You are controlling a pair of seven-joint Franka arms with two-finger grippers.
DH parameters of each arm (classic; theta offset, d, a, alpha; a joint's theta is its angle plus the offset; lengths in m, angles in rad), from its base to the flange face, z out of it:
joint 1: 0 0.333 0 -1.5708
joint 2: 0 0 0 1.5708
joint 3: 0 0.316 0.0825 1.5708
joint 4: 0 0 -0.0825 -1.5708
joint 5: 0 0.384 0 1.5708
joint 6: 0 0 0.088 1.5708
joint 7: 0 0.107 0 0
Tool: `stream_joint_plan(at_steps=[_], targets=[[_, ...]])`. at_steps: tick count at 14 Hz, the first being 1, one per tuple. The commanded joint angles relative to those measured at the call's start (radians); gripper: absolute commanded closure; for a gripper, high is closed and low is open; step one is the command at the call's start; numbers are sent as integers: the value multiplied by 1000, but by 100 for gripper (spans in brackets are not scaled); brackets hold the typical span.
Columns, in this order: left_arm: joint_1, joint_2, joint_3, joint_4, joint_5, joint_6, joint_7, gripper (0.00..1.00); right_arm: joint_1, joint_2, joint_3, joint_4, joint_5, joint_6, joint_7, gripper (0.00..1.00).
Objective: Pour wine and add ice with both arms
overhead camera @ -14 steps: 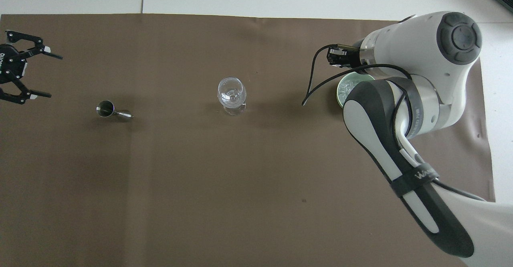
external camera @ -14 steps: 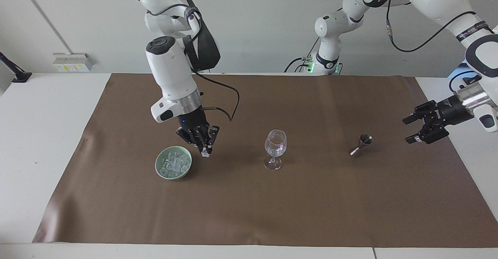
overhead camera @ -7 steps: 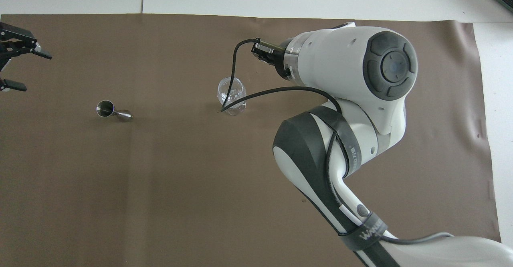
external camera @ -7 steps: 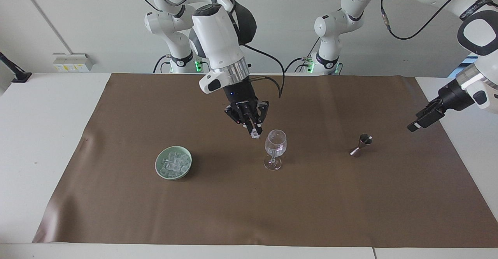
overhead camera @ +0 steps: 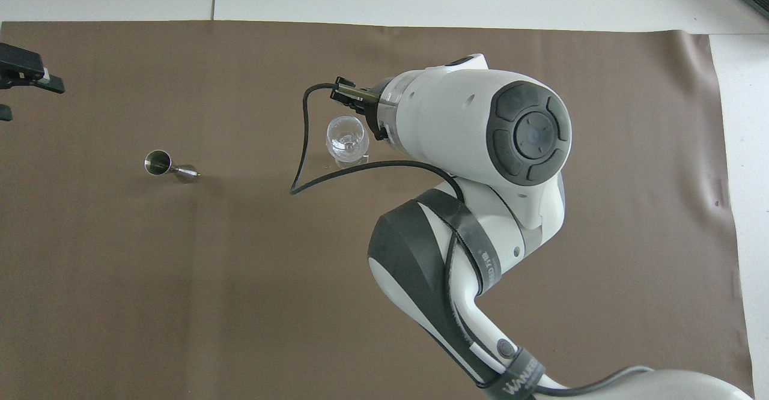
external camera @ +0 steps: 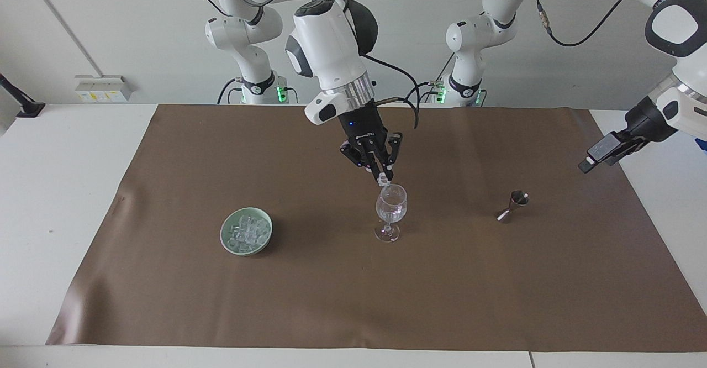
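My right gripper hangs just over the glass, clenched on one ice cube; the rest of the ice sits in the bowl toward my right arm's end. My left gripper is turning, spread wide, over the mat's edge near the jigger. If I let go off-centre the cube could clip the rim and bounce out — or I might knock the stemmed glass over. From overhead my wrist hides the cube and the bowl; the facing view shows both.
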Motion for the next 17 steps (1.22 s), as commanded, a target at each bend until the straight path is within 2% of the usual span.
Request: stream_joint_plan(at_steps=[1, 7, 10, 12, 15, 17], targets=[[-42, -51, 11, -36, 55, -9, 63, 0, -12, 14, 21, 17, 25, 9, 3, 100], [-138, -146, 10, -127, 162, -27, 106, 0, -12, 8, 19, -32, 56, -9, 9, 100], [-155, -228, 10, -257, 164, 37, 108, 0, -9, 12, 19, -67, 55, -4, 28, 100], [-218, -305, 61, -390, 164, 126, 108, 0, -9, 22, 19, -86, 55, 9, 29, 100], [-272, -307, 107, -386, 176, 112, 134, 0, -5, 26, 19, -83, 53, 11, 29, 100], [-264, -304, 111, -359, 178, 99, 154, 0, -3, 28, 19, -75, 53, 22, 29, 100]])
